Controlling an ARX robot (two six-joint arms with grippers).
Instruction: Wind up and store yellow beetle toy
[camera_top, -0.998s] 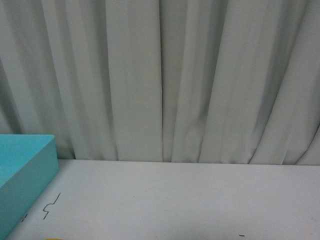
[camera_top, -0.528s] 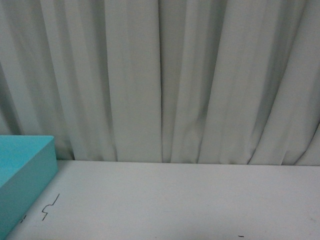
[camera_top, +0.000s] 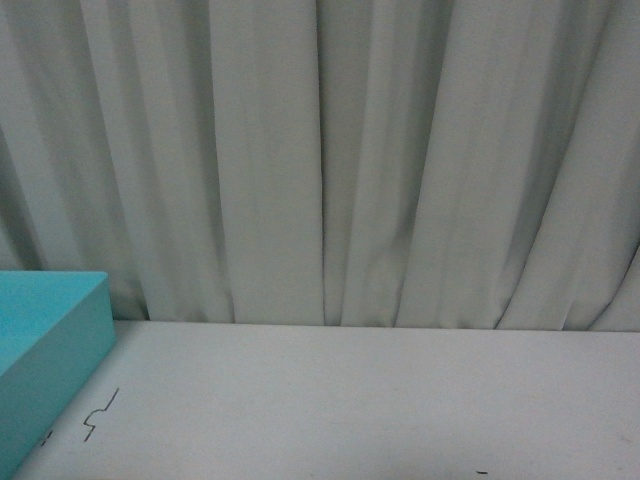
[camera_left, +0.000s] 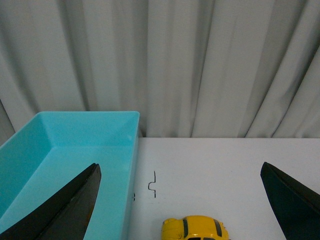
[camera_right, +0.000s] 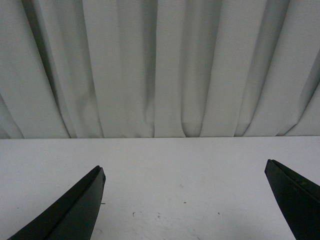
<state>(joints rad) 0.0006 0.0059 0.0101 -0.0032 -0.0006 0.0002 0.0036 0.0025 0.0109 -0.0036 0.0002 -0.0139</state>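
Yellow sliver is gone from front view — yellow beetle toy (camera_left: 196, 227) sits just beside turquoise bin (camera_left: 75, 131); left hand (camera_left: 179, 169) and right hand (camera_right: 184, 168) both spread.

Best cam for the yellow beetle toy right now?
Left wrist view: the yellow beetle toy sits beside the teal bin, cropped at the frame edge. Front and right wrist views show none of it.

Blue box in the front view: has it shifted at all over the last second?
No. The blue box keeps its place beside the squiggle mark on the table, with its far corner against the same curtain fold.
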